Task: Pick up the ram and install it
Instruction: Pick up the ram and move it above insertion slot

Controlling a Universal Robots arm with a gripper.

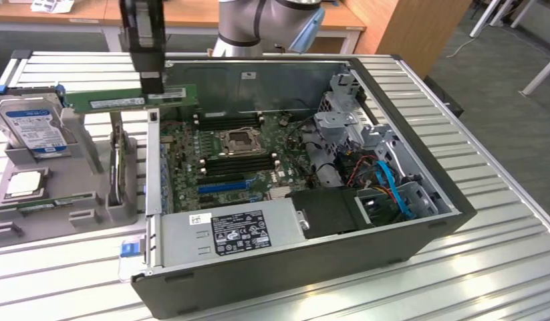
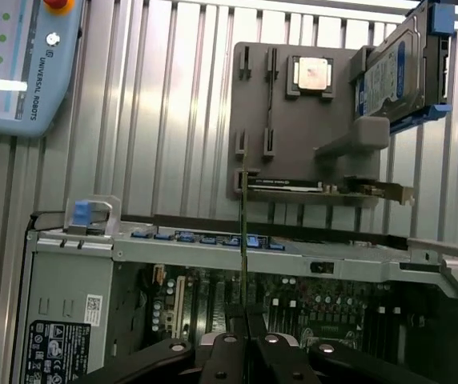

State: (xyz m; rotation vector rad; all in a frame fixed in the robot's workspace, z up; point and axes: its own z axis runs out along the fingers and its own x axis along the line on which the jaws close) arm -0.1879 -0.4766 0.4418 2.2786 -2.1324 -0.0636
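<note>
The ram (image 1: pixel 123 100) is a long green stick with a pale label. It hangs level in the air over the left wall of the open computer case (image 1: pixel 301 274), at the exterior view's left. My gripper (image 1: pixel 152 90) is shut on its top edge near the middle. In the wrist view the ram (image 2: pixel 244 240) appears edge-on as a thin line running out from my gripper (image 2: pixel 245 342), over the case wall and the motherboard (image 2: pixel 293 304). The black memory slots (image 1: pixel 243 160) lie on the motherboard beside the processor socket (image 1: pixel 239 139).
A grey parts holder (image 1: pixel 74 214) beside the case carries a blue-labelled hard drive (image 1: pixel 34 127), a square processor chip (image 1: pixel 25 182) and an upright card (image 1: pixel 121 167). The power supply (image 1: pixel 230 231) and blue cables (image 1: pixel 391 190) fill the case's near end. A teach pendant (image 2: pixel 21 64) lies on the slatted table.
</note>
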